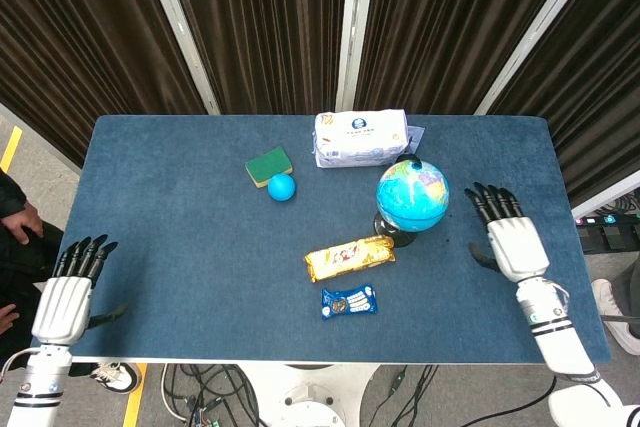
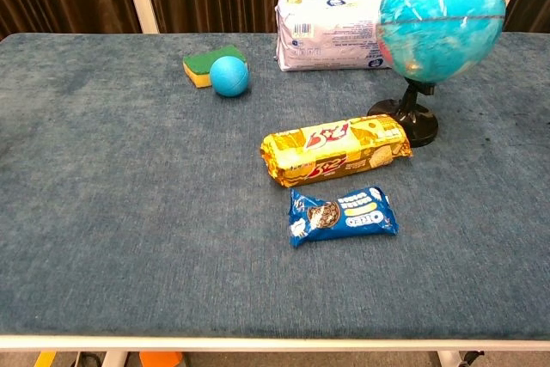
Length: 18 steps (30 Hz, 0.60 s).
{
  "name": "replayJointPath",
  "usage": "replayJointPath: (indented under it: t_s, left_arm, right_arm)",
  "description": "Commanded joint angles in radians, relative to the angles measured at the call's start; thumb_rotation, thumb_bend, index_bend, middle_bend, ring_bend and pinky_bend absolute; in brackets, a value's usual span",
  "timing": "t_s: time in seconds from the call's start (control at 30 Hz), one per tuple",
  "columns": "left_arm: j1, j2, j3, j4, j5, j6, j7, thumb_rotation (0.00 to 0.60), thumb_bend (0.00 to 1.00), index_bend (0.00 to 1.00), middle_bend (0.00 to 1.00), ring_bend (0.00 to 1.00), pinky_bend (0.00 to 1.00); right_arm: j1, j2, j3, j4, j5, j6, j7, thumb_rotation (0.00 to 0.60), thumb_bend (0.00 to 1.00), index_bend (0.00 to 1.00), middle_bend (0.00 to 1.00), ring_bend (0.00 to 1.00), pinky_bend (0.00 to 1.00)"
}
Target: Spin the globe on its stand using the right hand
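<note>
A small globe stands upright on its black stand at the right middle of the blue table; in the chest view the globe looks blurred with mostly ocean facing me, above the stand. My right hand is open, fingers spread, to the right of the globe and clear of it. It does not show in the chest view. My left hand hangs open off the table's near left corner.
A gold biscuit pack and a blue Oreo pack lie in front of the globe. A white tissue pack lies behind it. A green sponge and a blue ball sit left of centre.
</note>
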Motion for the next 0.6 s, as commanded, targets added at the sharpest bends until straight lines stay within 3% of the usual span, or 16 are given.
replayJointPath:
  t_s: [0.03, 0.4, 0.6]
  left_arm:
    - [-0.002, 0.0, 0.0, -0.003, 0.001, -0.001, 0.003, 0.6, 0.06, 0.13, 0.07, 0.0, 0.08]
    - [-0.001, 0.001, -0.002, -0.007, 0.0, 0.002, 0.005, 0.6, 0.06, 0.13, 0.07, 0.0, 0.08]
    - [0.002, 0.0, -0.002, 0.001, -0.001, 0.007, -0.006, 0.6, 0.06, 0.13, 0.07, 0.0, 0.08]
  right_arm:
    - [-0.016, -0.001, 0.0, 0.01, -0.033, 0.039, 0.026, 0.6, 0.24, 0.0, 0.0, 0.0, 0.0]
    - [-0.011, -0.017, -0.045, -0.054, -0.215, 0.122, 0.004, 0.6, 0.24, 0.0, 0.0, 0.0, 0.0]
    - [0.013, -0.033, -0.042, -0.085, -0.228, 0.098, -0.042, 0.6, 0.25, 0.0, 0.0, 0.0, 0.0]
